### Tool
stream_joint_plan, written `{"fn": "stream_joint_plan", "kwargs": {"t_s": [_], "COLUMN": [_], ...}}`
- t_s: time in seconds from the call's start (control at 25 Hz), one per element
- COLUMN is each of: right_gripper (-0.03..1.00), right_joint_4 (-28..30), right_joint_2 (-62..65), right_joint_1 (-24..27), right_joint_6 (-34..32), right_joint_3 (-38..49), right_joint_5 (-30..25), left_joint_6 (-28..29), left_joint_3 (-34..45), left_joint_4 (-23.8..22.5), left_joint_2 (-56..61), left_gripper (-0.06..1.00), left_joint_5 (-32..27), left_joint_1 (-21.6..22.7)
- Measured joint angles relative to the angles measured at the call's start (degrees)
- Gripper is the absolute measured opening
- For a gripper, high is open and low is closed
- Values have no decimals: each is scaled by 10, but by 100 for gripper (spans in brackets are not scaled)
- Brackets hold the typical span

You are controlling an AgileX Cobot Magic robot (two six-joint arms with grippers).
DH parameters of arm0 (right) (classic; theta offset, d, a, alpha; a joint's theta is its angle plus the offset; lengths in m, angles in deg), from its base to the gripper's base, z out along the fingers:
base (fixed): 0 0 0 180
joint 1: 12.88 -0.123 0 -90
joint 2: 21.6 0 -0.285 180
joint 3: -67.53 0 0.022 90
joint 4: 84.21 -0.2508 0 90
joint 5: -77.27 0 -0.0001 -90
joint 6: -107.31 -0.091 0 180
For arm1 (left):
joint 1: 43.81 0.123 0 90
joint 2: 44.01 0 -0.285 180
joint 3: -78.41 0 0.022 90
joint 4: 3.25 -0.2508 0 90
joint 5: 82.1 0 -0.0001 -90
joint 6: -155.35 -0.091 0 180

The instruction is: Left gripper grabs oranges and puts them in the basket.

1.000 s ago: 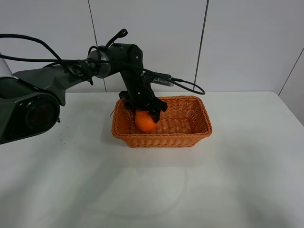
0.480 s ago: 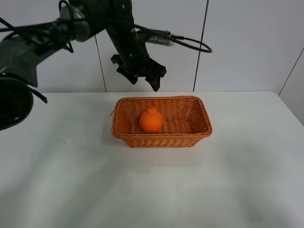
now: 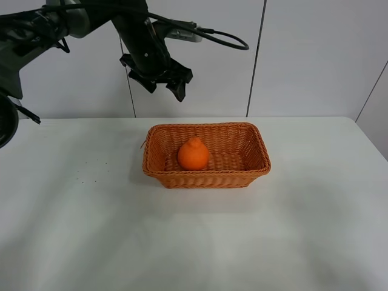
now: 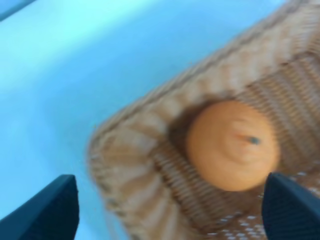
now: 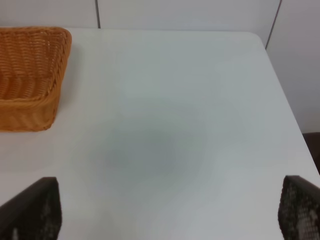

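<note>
Left claw [image 3: 162, 83]: lifted higher and leftward since half a second ago, fingers apart, empty; judged withdrawing after release. Orange [image 3: 193, 154]: knob up, inside basket [image 3: 206, 180], left half; basket on white counter [image 3: 303, 230]. Right claw [image 5: 165, 215]: fingers apart, idle, away from basket.

We see a bright orange round fruit [image 3: 193, 154], an orange-brown woven wicker basket [image 3: 206, 180], a plain white table [image 3: 182, 242] and a black claw-like gripper [image 3: 163, 85].

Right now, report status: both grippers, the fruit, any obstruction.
Left black claw gripper open, empty, raised well clear of the woven wicker basket. Right gripper open over white table. Bumpy round orange fruit sits inside basket, left of centre. Nothing in the way.
</note>
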Motion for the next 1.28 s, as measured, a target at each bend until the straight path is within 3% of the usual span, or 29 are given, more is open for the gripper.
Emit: {"fn": "stream_joint_plan", "kwargs": {"t_s": [0.44, 0.64, 0.88, 1.28], "right_gripper": [69, 69, 69, 69], "right_joint_4": [0, 0, 0, 0], "right_joint_2": [0, 0, 0, 0], "right_joint_1": [0, 0, 0, 0], "right_joint_6": [0, 0, 0, 0], "right_joint_3": [0, 0, 0, 0], "right_joint_5": [0, 0, 0, 0], "left_joint_6": [0, 0, 0, 6], "left_joint_3": [1, 1, 16, 141], "left_joint_4": [-3, -5, -2, -5], "left_joint_2": [-18, -18, -17, 74], "left_gripper": [85, 85, 85, 85], "left_joint_5": [7, 7, 2, 0], "left_joint_1": [193, 252, 264, 262]}}
